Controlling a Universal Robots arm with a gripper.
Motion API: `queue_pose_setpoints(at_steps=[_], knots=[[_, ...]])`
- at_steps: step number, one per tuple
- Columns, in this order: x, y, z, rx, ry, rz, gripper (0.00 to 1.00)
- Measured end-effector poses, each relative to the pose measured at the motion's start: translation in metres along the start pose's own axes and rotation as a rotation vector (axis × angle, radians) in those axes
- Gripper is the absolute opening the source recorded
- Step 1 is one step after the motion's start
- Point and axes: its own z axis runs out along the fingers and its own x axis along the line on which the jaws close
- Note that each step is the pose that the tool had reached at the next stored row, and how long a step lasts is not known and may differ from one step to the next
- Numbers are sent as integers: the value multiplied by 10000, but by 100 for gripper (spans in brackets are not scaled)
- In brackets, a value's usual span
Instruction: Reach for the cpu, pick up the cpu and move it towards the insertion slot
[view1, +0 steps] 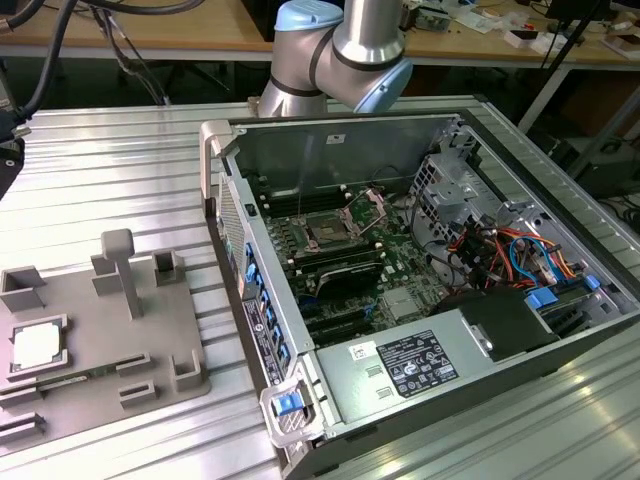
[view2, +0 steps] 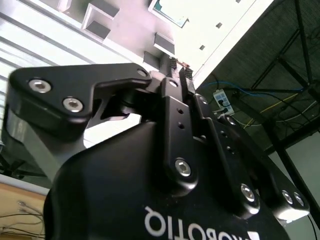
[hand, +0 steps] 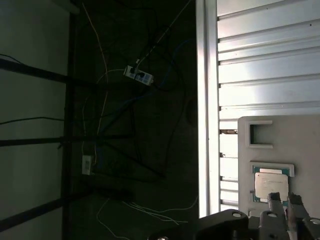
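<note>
The chip (view1: 35, 345) lies flat in a grey tray (view1: 80, 300) on the bench (view1: 120, 170), at the exterior view's left, well apart from the socket (view1: 328, 230). In both wrist views the jaws seem pressed together, empty, clear of the chip.

The cpu (view1: 36, 345) is silvery-white, its tray (view1: 90, 320) grey, the insertion slot (view1: 327, 231) dark-centred (board (view1: 400, 300) green), the hand (view2: 179, 67) black.

Grey tray (view1: 85, 340) on ribbed metal table (view1: 110, 180), beside open computer case (view1: 340, 150)
</note>
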Motion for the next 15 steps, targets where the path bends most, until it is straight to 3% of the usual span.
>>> queue_pose_setpoints(at_steps=[3, 6, 10, 15], knots=[[0, 0, 0, 0, -1, 0, 36], [1, 0, 0, 0, 0, 0, 42], [2, 0, 6, 0, -1, -1, 66], [6, -3, 78, 0, 4, -3, 66]])
